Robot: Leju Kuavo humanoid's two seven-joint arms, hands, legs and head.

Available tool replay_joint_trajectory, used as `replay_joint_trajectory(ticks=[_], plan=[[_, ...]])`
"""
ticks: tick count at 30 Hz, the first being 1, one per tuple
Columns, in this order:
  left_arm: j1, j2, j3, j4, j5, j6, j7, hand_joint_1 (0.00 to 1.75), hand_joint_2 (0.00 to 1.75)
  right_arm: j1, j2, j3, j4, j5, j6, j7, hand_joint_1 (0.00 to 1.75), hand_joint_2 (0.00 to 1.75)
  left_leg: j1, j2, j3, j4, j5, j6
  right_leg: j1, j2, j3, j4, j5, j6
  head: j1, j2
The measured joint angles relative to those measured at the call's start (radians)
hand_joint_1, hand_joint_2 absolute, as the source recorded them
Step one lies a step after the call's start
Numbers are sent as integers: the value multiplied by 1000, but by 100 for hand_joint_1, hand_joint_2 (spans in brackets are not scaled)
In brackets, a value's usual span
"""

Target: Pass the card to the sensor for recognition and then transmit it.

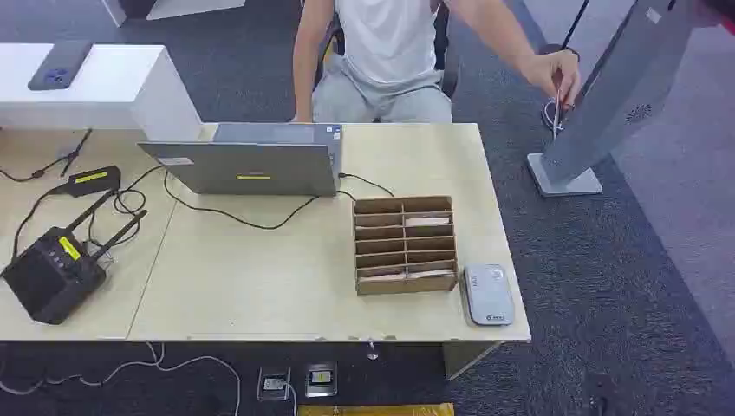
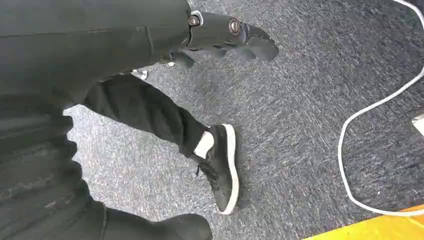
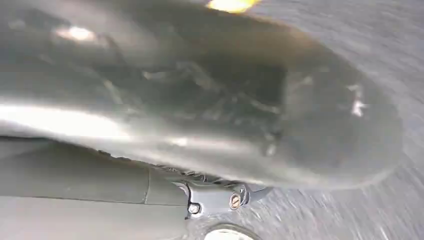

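Two large things are being shown first in the head view: the pale wooden table and, off its far right corner, a grey slanted kiosk beside which a card is being held out by a seated person. Next in size, a half-open laptop is being seen at the table's far edge, and a black box with antennas at the left. Towards the right front, a cardboard rack of shallow compartments is being used to hold the cards. One pale card is lying in an upper right compartment and others are lying in the front row. Just beside the rack, on its right, the small grey sensor is lying flat.

The card is being judged light, thin, stiff and rather slick. It is probably being best taken by its exposed edge, pinched between thumb and finger, since the compartment walls are leaving little room around it. Too hard a squeeze is being thought likely to flex it or tip the light rack.

The left hand is being held low over grey carpet, fingers loosely spread and holding nothing. The right hand is being blurred and largely hidden, so its fingers cannot be told.
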Motion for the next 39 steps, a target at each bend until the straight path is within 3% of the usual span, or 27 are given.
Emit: replay_joint_trajectory(ticks=[3, 6, 13, 17, 20, 21, 24, 28, 32, 35, 39], plan=[[1, 4, 0, 0, -3, -5, -7, 0, 175, -60, -61, -49, -14, -129, -11, -32, 0, 0, -1, 0, 0, 0, 1, 1, -1, 0, 0, 0, 1, 1, 0, 0], [9, 7, -2, 0, -1, -15, -23, 0, 175, -138, -158, -77, -25, -267, -27, -68, 0, 0, -4, 0, -1, 0, 2, 3, -4, 0, -1, 0, 1, 1, -2, 0], [18, 13, -15, 0, 4, -15, -42, 0, 175, -372, -334, -95, -41, -364, -48, -194, 0, 0, -5, -1, -2, 0, 3, 4, -5, -1, -1, 0, 2, 3, -1, 0], [23, 14, -17, 0, 15, -9, -52, 0, 175, -554, -383, -76, -41, -358, -59, -269, 0, 0, -6, 0, -2, 0, 3, 4, -6, 0, -2, 2, 3, 3, -1, 0], [26, 14, -18, 0, 21, -4, -60, 0, 175, -683, -389, -31, -41, -316, -45, -354, 0, 0, -5, -1, -2, 0, 4, 5, -5, -1, -2, 2, 3, 3, -2, 0], [26, 14, -18, 0, 22, -3, -60, 0, 175, -717, -386, -7, -41, -298, -40, -372, 0, 175, -5, -1, -2, 0, 4, 5, -5, -1, -1, 2, 3, 3, -1, 0], [30, 12, -18, 0, 22, 0, -62, 0, 175, -802, -370, 71, -41, -257, -31, -399, 0, 175, -5, -4, -3, 0, 4, 5, -4, -4, 0, 2, 3, 3, 0, 0], [31, 12, -22, 0, 21, -6, -64, 0, 175, -847, -325, 222, -61, -270, 19, -441, 0, 175, -4, -6, -3, 0, 5, 5, -4, -5, -1, 2, 3, 3, -1, 0], [31, 13, -26, 0, 17, -15, -69, 0, 175, -840, -284, 470, -129, -490, 8, -399, 0, 175, -4, -12, -6, 0, 7, 5, -4, -11, -2, 2, 3, 3, 0, 0], [29, 19, -32, 0, 12, -20, -72, 0, 175, -804, -269, 751, -217, -657, -41, -363, 0, 175, -4, -11, -7, 0, 7, 5, -4, -10, -2, 2, 3, 3, 0, 0], [21, 26, -42, 0, 2, -29, -75, 0, 175, -777, -255, 1067, -321, -664, -103, -336, 0, 175, -4, -8, -6, 0, 7, 5, -3, -6, -3, 2, 3, 3, 0, 0]])
